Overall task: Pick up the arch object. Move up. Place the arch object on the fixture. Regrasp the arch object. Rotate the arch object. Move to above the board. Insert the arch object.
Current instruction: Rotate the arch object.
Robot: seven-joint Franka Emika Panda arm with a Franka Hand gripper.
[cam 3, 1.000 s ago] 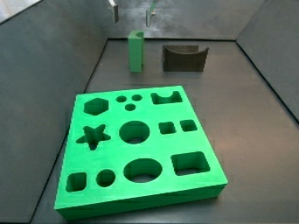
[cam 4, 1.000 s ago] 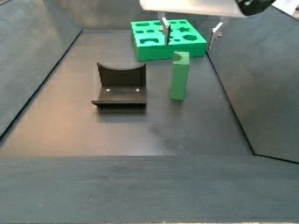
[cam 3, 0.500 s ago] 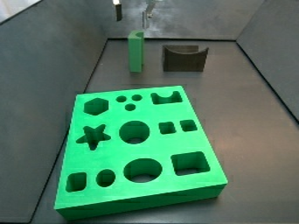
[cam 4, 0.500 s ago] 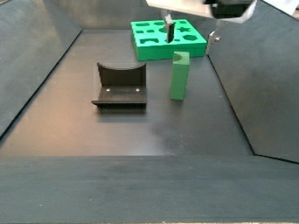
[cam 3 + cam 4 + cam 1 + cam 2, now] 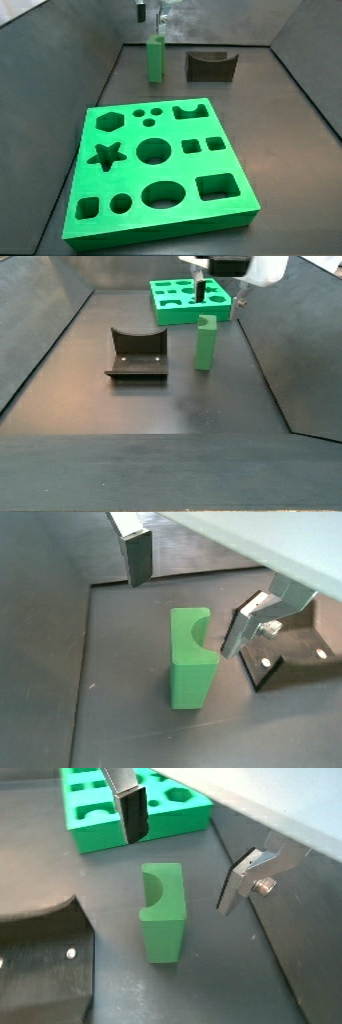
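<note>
The arch object [image 5: 156, 58] is a small green block standing upright on the dark floor, next to the fixture [image 5: 210, 66]. It also shows in a side view [image 5: 207, 344] and in both wrist views [image 5: 191, 662] [image 5: 162, 918], its curved notch facing sideways. My gripper [image 5: 151, 15] is open and empty, above the arch with one finger on each side of it [image 5: 223, 294] [image 5: 191, 597] [image 5: 185, 853]. The board [image 5: 160, 165] is a large bright green slab with shaped cut-outs, apart from the arch [image 5: 191, 299] [image 5: 134, 818].
The fixture is a dark notched bracket on a base plate [image 5: 136, 354] [image 5: 297, 637] [image 5: 40, 968]. Dark sloping walls [image 5: 80, 60] [image 5: 287, 346] enclose the floor on the sides.
My gripper has turned in place above the arch. The arch, fixture and board have not moved.
</note>
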